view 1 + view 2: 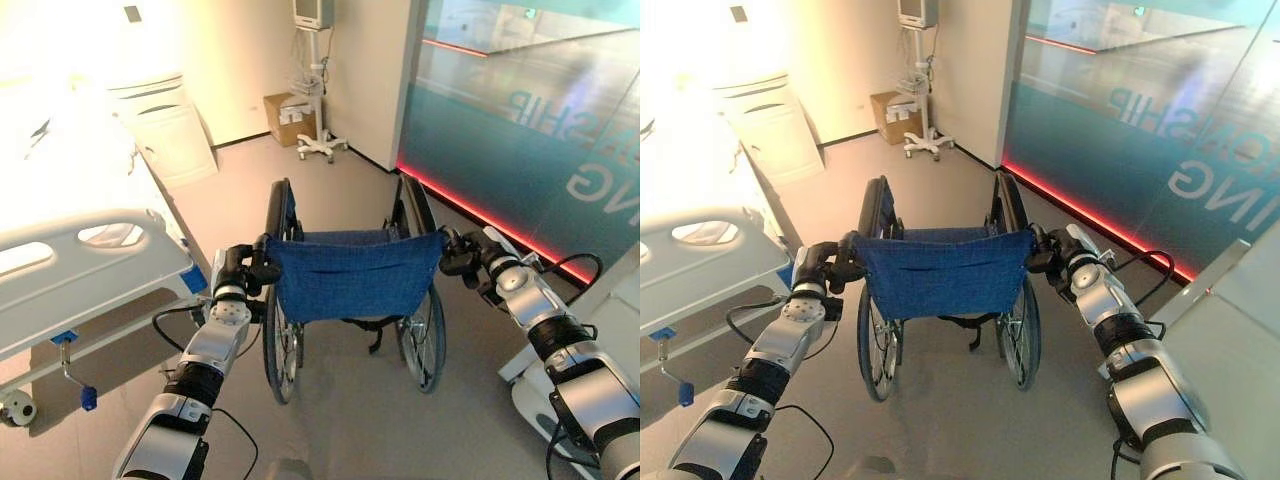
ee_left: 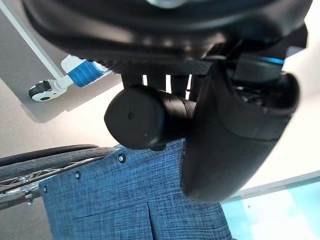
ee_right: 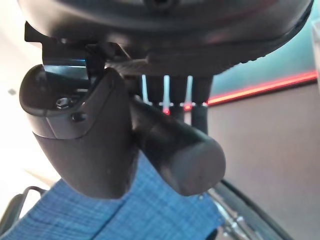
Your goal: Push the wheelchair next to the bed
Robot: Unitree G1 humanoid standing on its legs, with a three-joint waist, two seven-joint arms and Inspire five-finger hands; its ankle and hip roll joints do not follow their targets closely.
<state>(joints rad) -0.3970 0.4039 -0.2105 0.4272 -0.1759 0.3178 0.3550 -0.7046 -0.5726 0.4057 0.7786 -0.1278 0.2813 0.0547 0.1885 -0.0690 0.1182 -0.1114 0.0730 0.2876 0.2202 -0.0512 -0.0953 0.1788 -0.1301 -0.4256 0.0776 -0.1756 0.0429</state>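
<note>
A wheelchair [image 1: 350, 275] with a blue fabric backrest stands in front of me, its back toward me, on the grey floor. My left hand [image 1: 238, 272] is curled round the wheelchair's left push handle [image 2: 147, 117]; thumb and fingers wrap the black grip. Round the right push handle [image 3: 182, 150] my right hand [image 1: 462, 258] is wrapped the same way. The white hospital bed [image 1: 80, 250] with its side rail lies to the left of the wheelchair, close beside my left arm.
A glass wall [image 1: 530, 130] with a red light strip at its base runs along the right. A white equipment stand on wheels [image 1: 318, 90] and a cardboard box [image 1: 288, 118] sit at the far wall. A white cabinet [image 1: 170, 135] stands past the bed.
</note>
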